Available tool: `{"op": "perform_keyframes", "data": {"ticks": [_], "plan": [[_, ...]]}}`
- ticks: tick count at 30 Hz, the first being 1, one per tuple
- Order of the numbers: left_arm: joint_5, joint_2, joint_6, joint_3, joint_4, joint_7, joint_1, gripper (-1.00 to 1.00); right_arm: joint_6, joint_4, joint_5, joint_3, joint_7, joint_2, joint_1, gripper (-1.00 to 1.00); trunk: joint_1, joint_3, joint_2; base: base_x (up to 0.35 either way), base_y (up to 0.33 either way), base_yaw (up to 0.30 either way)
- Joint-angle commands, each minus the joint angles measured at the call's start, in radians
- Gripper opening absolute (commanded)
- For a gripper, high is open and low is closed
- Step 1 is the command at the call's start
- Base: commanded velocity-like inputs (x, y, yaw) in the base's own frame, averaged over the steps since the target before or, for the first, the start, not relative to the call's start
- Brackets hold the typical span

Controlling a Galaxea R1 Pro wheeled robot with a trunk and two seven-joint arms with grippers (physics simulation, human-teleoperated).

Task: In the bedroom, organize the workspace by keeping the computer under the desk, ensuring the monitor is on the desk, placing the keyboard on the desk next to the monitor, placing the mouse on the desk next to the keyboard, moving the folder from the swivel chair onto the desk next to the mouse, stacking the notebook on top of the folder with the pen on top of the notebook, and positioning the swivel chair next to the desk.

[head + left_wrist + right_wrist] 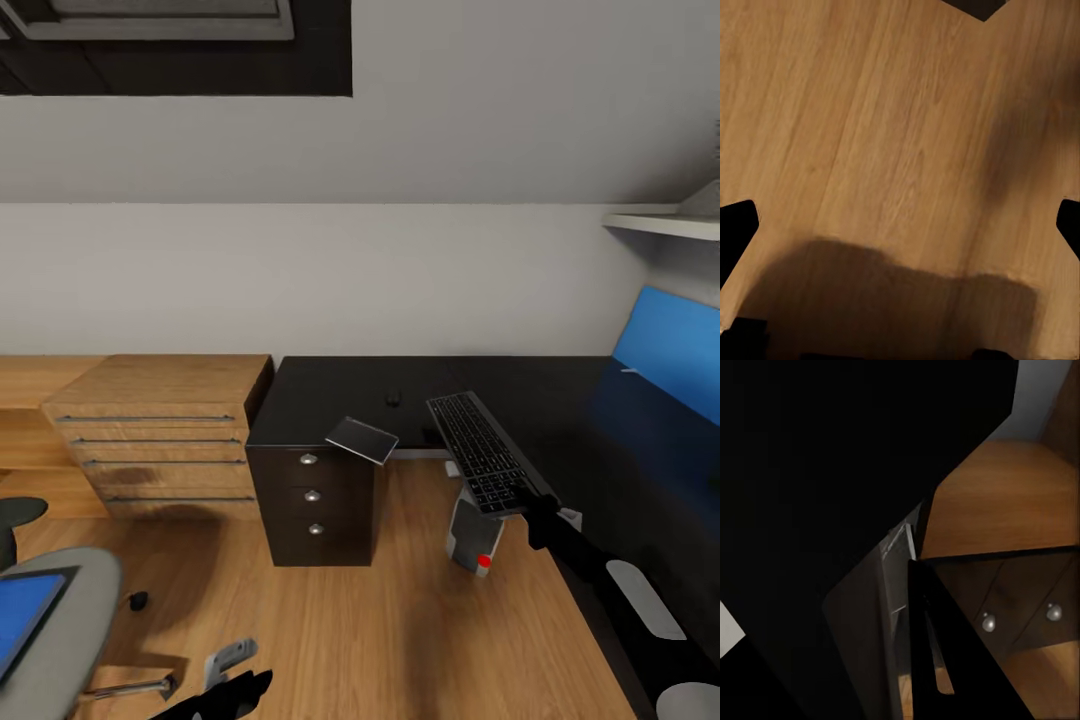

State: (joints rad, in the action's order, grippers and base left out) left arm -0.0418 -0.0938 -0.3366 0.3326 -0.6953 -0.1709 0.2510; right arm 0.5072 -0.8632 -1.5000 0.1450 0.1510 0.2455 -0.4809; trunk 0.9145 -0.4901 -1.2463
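near left, blue folder [22, 612] lying on swivel chair [60, 625], awaiting transfer. right gripper [537, 512] clamped on keyboard [487, 451] by its near end, held tilted over desk [420, 395] for placing. left gripper state unclear.

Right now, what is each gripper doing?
Left gripper: low over the floor, open or shut cannot be told.
Right gripper: shut on the keyboard, held above the desk.

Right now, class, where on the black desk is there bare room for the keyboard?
The black desk top is bare behind the small dark object, and to the right toward the bright blue back panel. The front corner, where the grey flat pad overhangs, is crowded.
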Motion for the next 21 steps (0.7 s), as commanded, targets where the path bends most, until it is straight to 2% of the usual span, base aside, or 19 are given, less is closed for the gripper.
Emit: {"op": "perform_keyframes", "data": {"ticks": [1,13,15,16,17,21], "plan": [[-0.004,-0.001,-0.008,0.006,-0.002,-0.005,0.001,1.0,0.006,0.0,-0.006,0.002,0.002,0.0,-0.001,-1.0,-0.001,-0.001,-0.001,-0.325,0.0,0.0],[-0.005,-0.003,-0.008,0.006,0.0,-0.006,0.001,1.0,0.004,0.0,-0.007,0.002,0.006,-0.002,-0.001,-1.0,-0.001,-0.001,-0.001,-0.325,0.0,0.0],[-0.005,-0.003,-0.008,0.006,0.0,-0.006,0.001,1.0,0.004,0.0,-0.006,0.002,0.026,-0.002,-0.001,-1.0,-0.001,-0.001,-0.001,-0.325,0.0,0.0],[-0.005,-0.003,-0.008,0.006,0.0,-0.006,0.001,1.0,0.002,0.0,-0.005,0.002,0.07,-0.001,-0.001,-1.0,-0.001,-0.001,-0.001,-0.324,0.0,0.0],[-0.005,-0.003,-0.008,0.006,0.0,-0.006,0.001,1.0,-0.004,0.001,-0.004,0.002,0.084,-0.001,-0.001,-1.0,-0.001,-0.001,-0.001,-0.324,0.0,0.0],[-0.005,-0.003,-0.008,0.006,0.0,-0.005,0.001,1.0,-0.017,0.002,-0.003,0.002,0.095,0.0,-0.001,-1.0,-0.001,-0.001,-0.001,-0.324,0.0,0.0]]}}
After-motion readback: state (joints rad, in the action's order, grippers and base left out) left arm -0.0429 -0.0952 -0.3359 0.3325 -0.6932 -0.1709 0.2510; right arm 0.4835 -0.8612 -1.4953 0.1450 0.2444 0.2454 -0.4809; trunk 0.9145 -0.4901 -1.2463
